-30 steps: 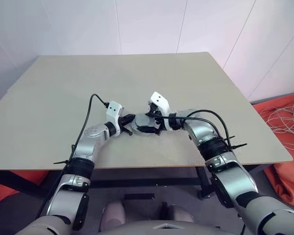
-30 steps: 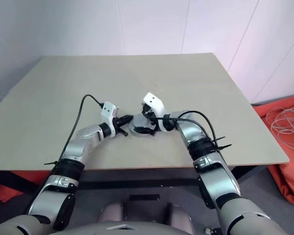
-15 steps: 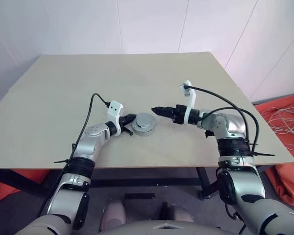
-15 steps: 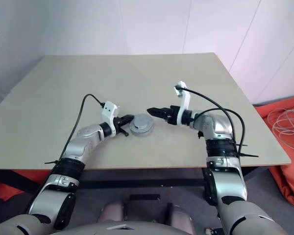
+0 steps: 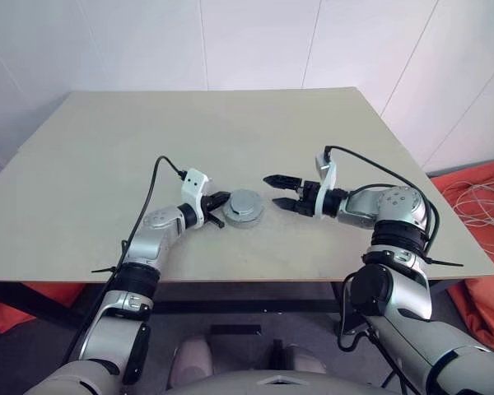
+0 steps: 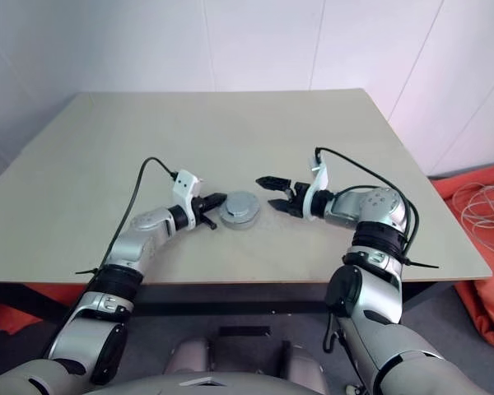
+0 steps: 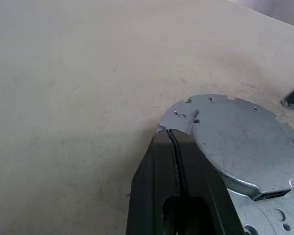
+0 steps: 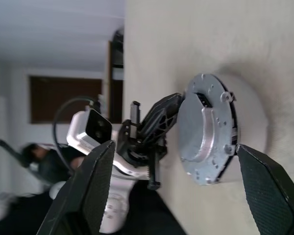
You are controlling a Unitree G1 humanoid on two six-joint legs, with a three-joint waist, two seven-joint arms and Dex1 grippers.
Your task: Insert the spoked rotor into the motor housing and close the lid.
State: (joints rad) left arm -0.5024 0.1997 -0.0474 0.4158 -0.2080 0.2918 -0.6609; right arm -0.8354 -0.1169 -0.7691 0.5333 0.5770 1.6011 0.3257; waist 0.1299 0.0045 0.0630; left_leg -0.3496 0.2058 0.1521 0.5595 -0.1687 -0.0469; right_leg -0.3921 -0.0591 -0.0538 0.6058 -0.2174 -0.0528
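The lid (image 5: 245,203) sits closed on the motor housing (image 7: 264,215) near the middle of the desk (image 5: 107,148). The left claw (image 5: 218,209) is clenched, its tips touching the lid's edge. The right claw (image 5: 277,190) hangs released just beside the lid, apart from it.

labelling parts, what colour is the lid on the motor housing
Plain silver-grey metal lid, with small holes near its edge; the left wrist view shows it best.

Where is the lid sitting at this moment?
In the left eye view the lid lies on the motor housing, between the left gripper touching its edge and the open right gripper.
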